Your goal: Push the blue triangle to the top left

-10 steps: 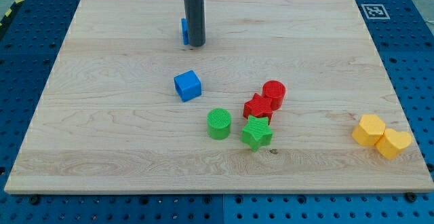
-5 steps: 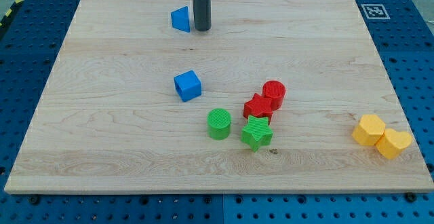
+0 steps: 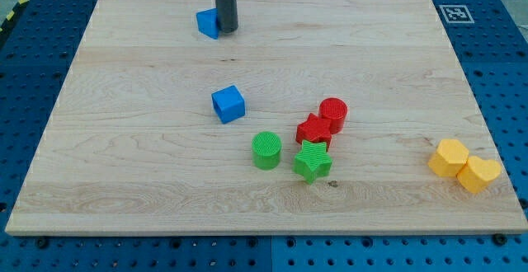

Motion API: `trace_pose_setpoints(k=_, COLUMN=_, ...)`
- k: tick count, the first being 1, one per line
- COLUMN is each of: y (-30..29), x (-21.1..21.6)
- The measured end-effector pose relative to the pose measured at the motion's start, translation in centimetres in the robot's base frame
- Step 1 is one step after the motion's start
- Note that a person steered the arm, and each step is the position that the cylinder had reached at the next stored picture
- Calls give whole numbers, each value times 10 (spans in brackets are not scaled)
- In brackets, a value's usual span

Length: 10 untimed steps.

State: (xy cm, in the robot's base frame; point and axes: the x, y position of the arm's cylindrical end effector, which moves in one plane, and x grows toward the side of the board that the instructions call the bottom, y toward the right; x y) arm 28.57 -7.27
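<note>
The rod's tip [image 3: 226, 30] stands hard against the blue triangle [image 3: 207, 23], which lies on the tip's left, toward the view's left, and seems to be touching it. The rod has no jaws and holds nothing; it only bears on the block's right side. The board's top left corner lies further left past the triangle, so a leftward push looks right. Well below the tip sits the blue cube [image 3: 228, 104], clear of that path.

A straight, smooth, dark grey rod [image 3: 224, 4], plain and unmarked
</note>
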Motion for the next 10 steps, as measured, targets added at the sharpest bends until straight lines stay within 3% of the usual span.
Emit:
trace_pose_setpoints(k=2, y=-46, x=0)
trace_pose_setpoints(k=5, y=-60, x=12)
trace_pose_setpoints(k=10, y=-92, x=-10)
